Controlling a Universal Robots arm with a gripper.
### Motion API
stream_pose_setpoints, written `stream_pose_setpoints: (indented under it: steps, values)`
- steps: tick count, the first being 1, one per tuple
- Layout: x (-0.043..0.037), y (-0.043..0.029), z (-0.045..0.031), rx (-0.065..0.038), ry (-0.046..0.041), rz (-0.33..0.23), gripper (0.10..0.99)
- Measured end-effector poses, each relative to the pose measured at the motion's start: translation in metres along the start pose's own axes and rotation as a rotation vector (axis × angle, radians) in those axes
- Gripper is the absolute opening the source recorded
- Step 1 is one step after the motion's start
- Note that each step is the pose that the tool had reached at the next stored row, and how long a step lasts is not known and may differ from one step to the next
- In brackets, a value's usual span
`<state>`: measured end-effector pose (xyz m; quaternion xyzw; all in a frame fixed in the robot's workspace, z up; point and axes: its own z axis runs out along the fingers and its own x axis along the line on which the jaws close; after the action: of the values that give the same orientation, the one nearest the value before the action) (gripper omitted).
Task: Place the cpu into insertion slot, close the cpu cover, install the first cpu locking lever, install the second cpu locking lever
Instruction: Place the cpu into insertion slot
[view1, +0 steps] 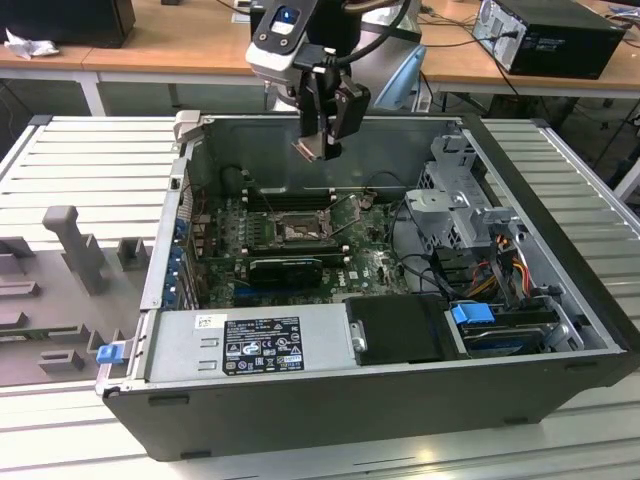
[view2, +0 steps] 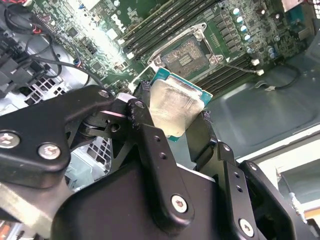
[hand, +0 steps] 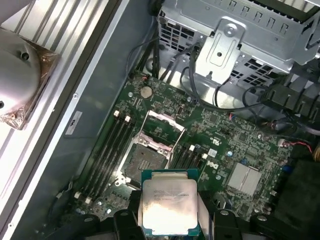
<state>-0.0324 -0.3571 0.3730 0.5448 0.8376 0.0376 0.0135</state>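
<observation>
Fingers (view2: 150, 145) grip the cpu (view2: 172, 107): pale silver lid, teal-green rim.

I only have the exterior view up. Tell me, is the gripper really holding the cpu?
Observer: Yes. In both wrist views the gripper is shut on the cpu, clamping two opposite edges.
Operator: Is the insertion slot free?
Observer: In the first wrist view the insertion slot shows a bare pin field, with nothing seated in it.
Operator: And the cpu cover?
Observer: The cpu cover is swung open beside the slot, not down over it.
</observation>
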Motion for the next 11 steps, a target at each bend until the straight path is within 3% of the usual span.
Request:
stream_pose_setpoints:
  steps: [11]
  values:
    - [0.0,0.0,0.0004,0.0,-0.0094,0.122,0.529]
